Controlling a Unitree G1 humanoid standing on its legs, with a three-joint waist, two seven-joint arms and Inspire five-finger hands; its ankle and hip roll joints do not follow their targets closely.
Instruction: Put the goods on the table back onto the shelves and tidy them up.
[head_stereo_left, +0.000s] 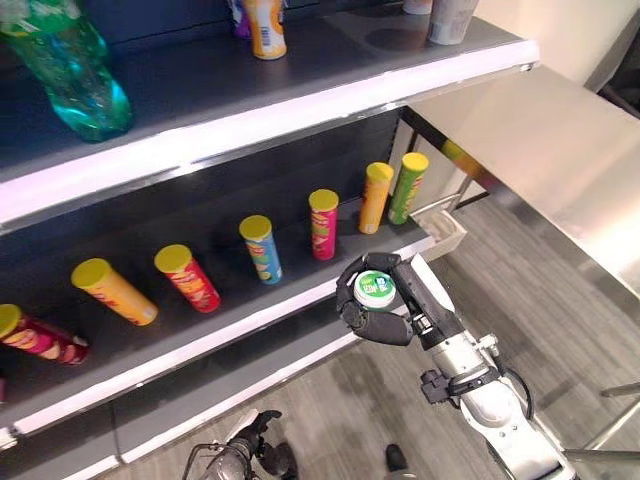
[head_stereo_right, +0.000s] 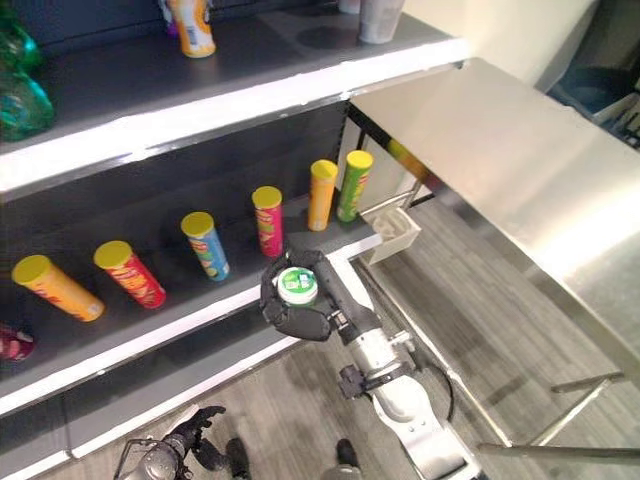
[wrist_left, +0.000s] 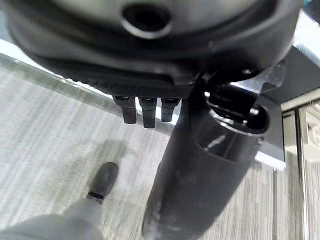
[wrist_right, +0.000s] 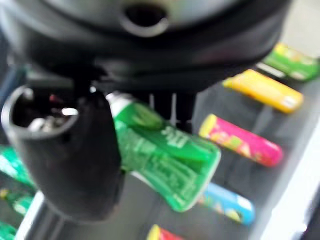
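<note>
Just ahead of the right hand (head_stereo_left: 385, 312), a row of crisp tubes (head_stereo_left: 323, 224) stands shelved; its fingers wrap a green bottle (wrist_right: 165, 155), seemingly to add it.

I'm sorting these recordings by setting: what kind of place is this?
Probably a shop or mock store aisle: dark shelves stocked with a row of chip cans, a green bottle above, and the right hand holding a green bottle.

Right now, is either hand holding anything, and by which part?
The right hand grips a green bottle around its body, its lid end facing up. The left hand hangs low, holding nothing.
</note>
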